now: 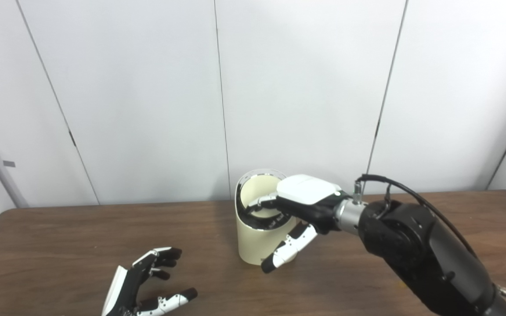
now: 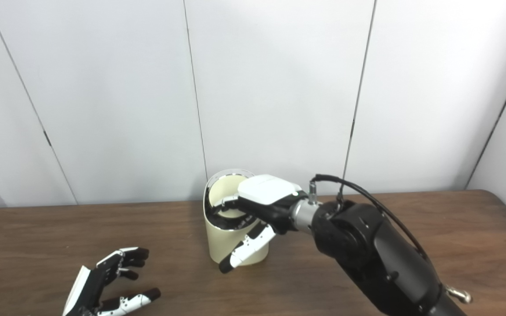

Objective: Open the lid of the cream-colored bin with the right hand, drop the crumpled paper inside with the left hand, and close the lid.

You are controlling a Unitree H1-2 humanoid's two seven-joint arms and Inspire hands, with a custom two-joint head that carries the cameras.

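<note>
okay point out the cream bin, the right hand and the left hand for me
cream bin (image 1: 255, 245), left eye view, on its front wall below the rim.
right hand (image 1: 308, 189), left eye view, on the white back of the hand at the bin's rim.
left hand (image 2: 99, 281), right eye view, on the dark palm; holds nothing.

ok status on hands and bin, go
right robot hand at the bin rim, lid up. left robot hand open, empty. crumpled paper not in view.

Bin (image 1: 257, 245) mid-table (image 1: 59, 237), right hand (image 1: 308, 197) at its rim, left hand (image 1: 147, 281) front-left.
</note>
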